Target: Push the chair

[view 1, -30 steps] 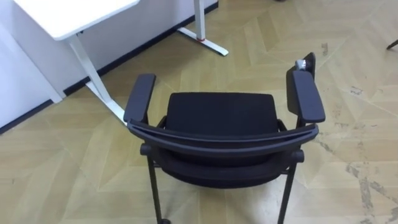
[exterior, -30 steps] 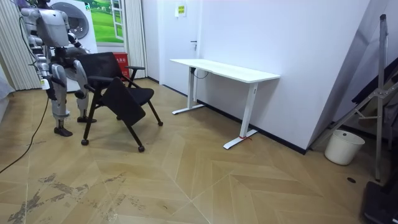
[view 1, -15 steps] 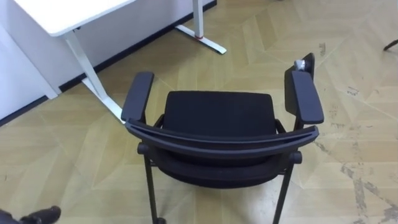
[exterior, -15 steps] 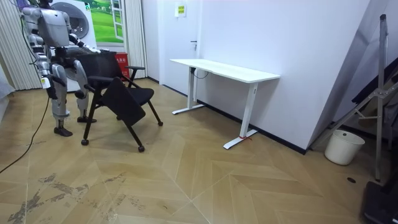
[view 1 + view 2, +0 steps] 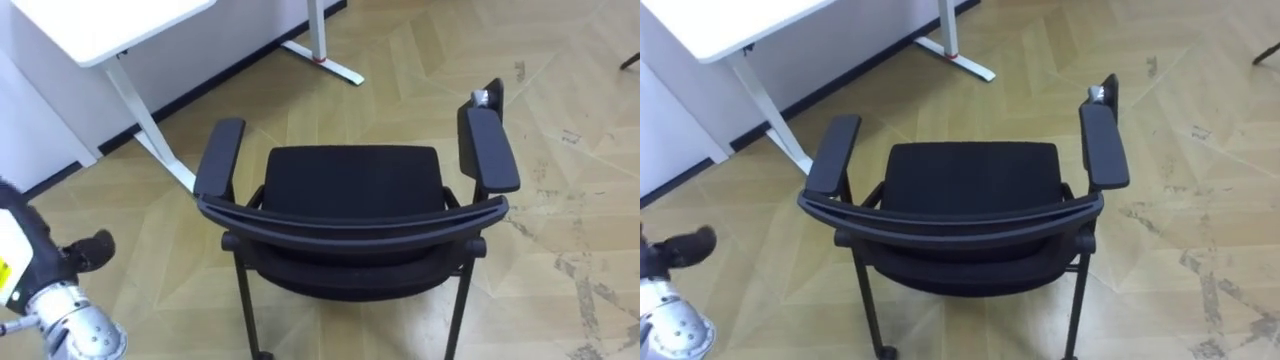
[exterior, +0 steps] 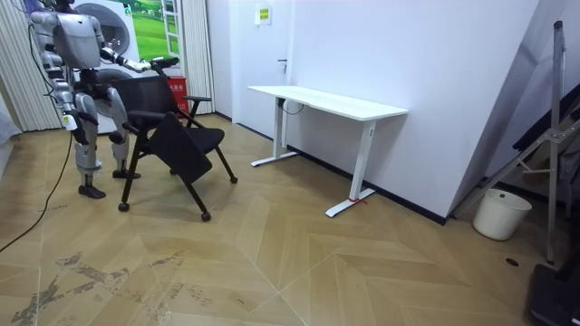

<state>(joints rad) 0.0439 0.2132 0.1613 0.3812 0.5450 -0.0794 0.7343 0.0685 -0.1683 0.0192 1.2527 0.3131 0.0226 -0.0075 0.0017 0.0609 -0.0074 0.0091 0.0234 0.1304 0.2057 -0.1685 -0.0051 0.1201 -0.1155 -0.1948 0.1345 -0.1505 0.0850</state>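
- The chair (image 5: 355, 185) stands on the wood floor (image 5: 560, 200) right in front of the robot, seat facing away from it.
- Its backrest (image 5: 350, 222) is nearest the robot, running left to right.
- The chair's left armrest is just beside a leg of the white desk (image 5: 110, 25).
- The left robot hand (image 5: 88, 250) hangs left of the chair, apart from it; whether it is spread or closed I cannot tell.

A white desk (image 6: 326, 101) stood against a white wall (image 6: 435, 81) on a parquet floor (image 6: 299, 263), with a red mark (image 5: 320, 61) on 1 foot. A white bin (image 6: 500, 214) sat by the wall, beside a dark folded stand (image 6: 544, 136). A door (image 6: 270, 54) was behind the desk.
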